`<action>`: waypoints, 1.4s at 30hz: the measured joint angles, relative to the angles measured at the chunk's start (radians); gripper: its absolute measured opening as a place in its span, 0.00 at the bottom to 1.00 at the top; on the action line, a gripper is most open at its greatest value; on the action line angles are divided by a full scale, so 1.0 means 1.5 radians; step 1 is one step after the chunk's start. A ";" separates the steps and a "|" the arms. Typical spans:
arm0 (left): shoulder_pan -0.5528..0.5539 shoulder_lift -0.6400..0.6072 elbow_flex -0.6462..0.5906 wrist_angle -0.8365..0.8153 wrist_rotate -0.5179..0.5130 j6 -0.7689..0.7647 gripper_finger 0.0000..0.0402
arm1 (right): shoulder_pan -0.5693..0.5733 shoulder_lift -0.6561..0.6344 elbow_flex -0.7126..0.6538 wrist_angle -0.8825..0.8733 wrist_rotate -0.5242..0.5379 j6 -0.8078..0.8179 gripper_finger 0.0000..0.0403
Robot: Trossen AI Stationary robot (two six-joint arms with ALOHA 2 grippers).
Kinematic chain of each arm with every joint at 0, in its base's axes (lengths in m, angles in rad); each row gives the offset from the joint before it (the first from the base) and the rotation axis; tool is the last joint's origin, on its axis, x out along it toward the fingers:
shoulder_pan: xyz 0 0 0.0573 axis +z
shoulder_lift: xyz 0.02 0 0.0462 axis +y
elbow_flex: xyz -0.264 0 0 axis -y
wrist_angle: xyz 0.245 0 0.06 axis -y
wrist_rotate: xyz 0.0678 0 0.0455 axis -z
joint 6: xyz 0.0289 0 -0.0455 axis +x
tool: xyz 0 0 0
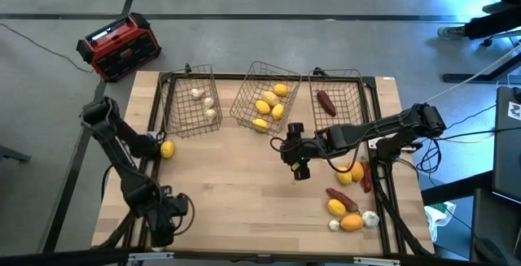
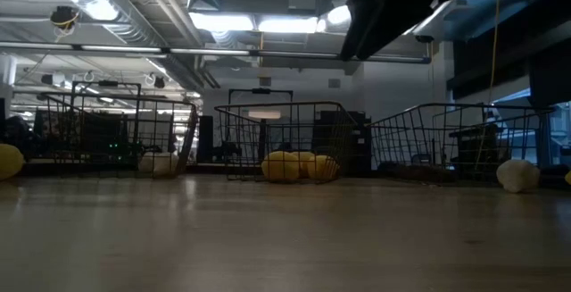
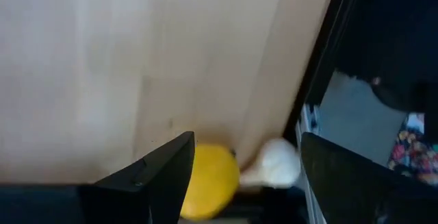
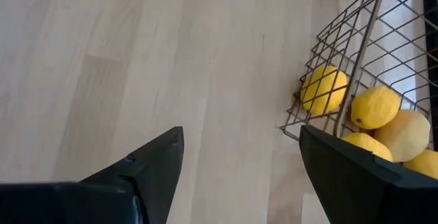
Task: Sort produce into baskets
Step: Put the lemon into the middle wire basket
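Three wire baskets stand along the table's far edge: the left basket (image 1: 191,99) holds white bulbs, the middle basket (image 1: 264,95) holds lemons (image 4: 373,107), and the right basket (image 1: 338,99) holds a dark red piece. My left gripper (image 1: 168,221) hangs open at the table's left edge, pointing down. A lemon (image 3: 209,179) and a white bulb (image 3: 277,164) lie on the table below its spread fingers (image 3: 157,172). My right gripper (image 1: 299,167) is open over bare table near the middle basket, with nothing between its fingers (image 4: 239,131).
A heap of loose produce (image 1: 350,209) lies at the near right: lemons, an orange piece, white bulbs, dark red pieces. A red-and-black box (image 1: 120,46) sits on the floor beyond the far left corner. Bare wood (image 1: 228,193) spreads across the table's middle and near left.
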 joint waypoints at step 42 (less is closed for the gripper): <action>-0.130 0.103 0.000 -0.001 0.000 -0.028 0.77 | 0.000 0.000 0.000 0.003 0.047 0.014 0.72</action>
